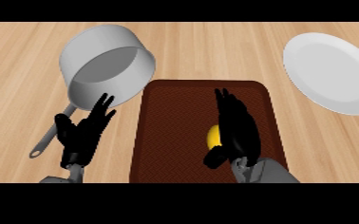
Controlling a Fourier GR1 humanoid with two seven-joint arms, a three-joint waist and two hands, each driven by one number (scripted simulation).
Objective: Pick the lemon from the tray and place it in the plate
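Right hand [235, 128] at the small yellow lemon [214, 136]
Its fingers are still open beside the fruit on the dark brown rectangular tray [175, 123]; left hand [82, 133] rests open.

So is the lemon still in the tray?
Yes, in the tray. The yellow lemon shows on the brown tray, beside the right hand. The white plate holds nothing.

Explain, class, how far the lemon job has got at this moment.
Done: nothing has been delivered; the plate holds nothing. In hand: the right hand is over the lemon on the tray, fingers still open, and no lift shows. The left hand rests open beside the pot. Left: lifting, carrying right, placing.
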